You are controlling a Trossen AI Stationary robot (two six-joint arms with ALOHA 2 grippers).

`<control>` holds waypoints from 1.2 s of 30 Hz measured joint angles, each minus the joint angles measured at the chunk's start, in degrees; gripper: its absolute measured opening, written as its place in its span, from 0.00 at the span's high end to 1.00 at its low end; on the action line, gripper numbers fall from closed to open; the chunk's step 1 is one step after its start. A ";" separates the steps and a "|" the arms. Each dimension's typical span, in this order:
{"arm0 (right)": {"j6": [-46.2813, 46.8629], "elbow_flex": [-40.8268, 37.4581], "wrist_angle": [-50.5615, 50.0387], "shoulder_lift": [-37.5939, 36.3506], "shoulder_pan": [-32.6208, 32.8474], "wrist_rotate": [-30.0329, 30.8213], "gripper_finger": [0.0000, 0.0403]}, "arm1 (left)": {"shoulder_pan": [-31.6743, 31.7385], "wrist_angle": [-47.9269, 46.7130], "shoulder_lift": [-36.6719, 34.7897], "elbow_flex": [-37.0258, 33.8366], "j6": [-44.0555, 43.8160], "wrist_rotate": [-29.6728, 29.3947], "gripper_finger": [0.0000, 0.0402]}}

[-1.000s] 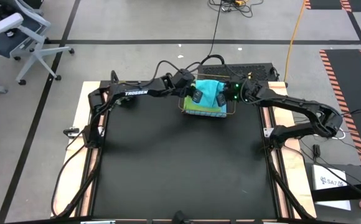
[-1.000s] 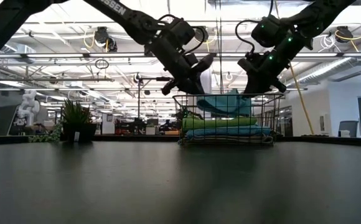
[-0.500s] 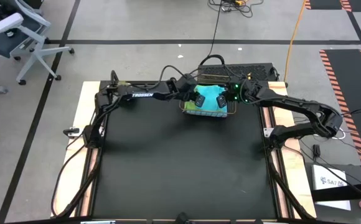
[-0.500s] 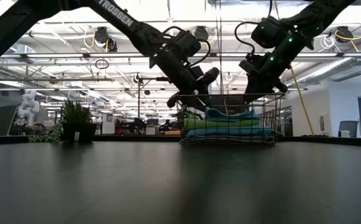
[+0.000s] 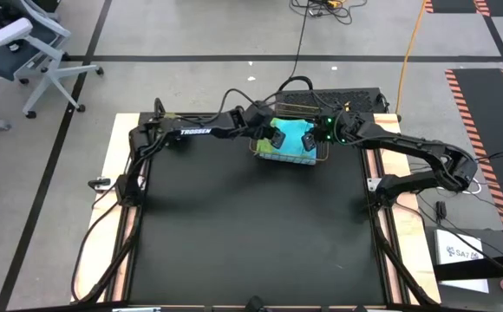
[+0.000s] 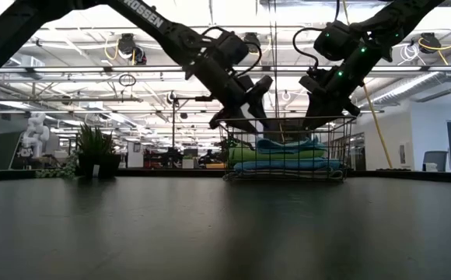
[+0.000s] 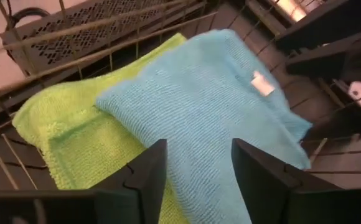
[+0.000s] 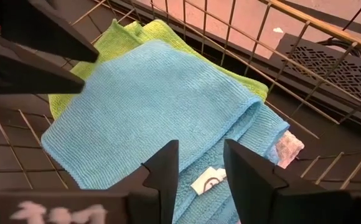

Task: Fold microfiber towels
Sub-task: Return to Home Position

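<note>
A wire basket [image 6: 342, 148] stands at the table's far edge, in the middle [image 5: 323, 159]. In it the teal towel [image 7: 218, 106] lies flat on the folded lime green towel [image 7: 75, 130]. A sky blue towel [image 6: 288, 165] lies at the bottom of the stack. My left gripper [image 5: 276, 137] hangs open over the basket's left part, its fingers [image 7: 146, 174] just above the teal towel. My right gripper [image 5: 308, 139] hangs open over the right part, above the same towel [image 8: 143, 106]. A corner of the white towel shows; the hot pink towel is out of view.
A small potted plant [image 6: 95, 152] stands at the far left. A black perforated box [image 5: 338, 95] lies behind the basket. The black table top [image 5: 251, 225] stretches from the basket to the near edge.
The teal towel, which stood heaped above the basket's rim, now lies flat below the rim on the stack. My left gripper has gone down and toward the right, into the basket's mouth, then risen a little. My right gripper has kept still.
</note>
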 joint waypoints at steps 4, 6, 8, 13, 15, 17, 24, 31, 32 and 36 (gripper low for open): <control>0.00 0.00 0.27 -0.21 0.00 -1.26 0.70 | -0.03 -0.74 -2.71 0.00 2.02 -0.27 0.52; 0.00 0.00 0.71 -0.85 0.01 -1.89 0.70 | -0.11 -1.98 -4.60 0.02 2.29 -1.47 0.52; 0.05 0.00 1.17 -1.83 0.00 -4.42 0.70 | -0.11 -4.09 -6.56 0.02 2.53 -1.99 0.53; 0.44 0.00 0.70 -5.80 0.22 -14.53 0.73 | -2.67 -13.78 -11.97 0.02 8.32 -4.35 0.61; -0.04 0.00 -0.03 -7.97 1.07 -17.14 0.76 | -5.51 -17.94 -13.63 0.02 11.20 -7.53 0.67; -1.67 0.00 -2.04 -10.69 2.50 -17.82 0.82 | -8.99 -23.76 -15.48 0.02 13.01 -12.39 0.76; -4.33 -0.43 -5.43 -22.38 10.47 -17.90 0.98 | -22.28 -40.54 -19.75 0.04 8.08 -27.98 0.97; 3.42 -9.57 6.09 -38.41 22.26 -17.67 1.00 | -32.04 -40.77 -29.91 -15.65 -10.31 -35.65 0.99; 5.16 -11.83 9.09 -40.48 23.74 -17.44 1.00 | -33.42 -37.97 -32.47 -20.01 -13.32 -35.64 0.99; 11.09 -22.78 23.09 -46.90 29.28 -16.03 1.00 | -39.18 -17.39 -42.70 -40.13 -19.72 -34.42 0.99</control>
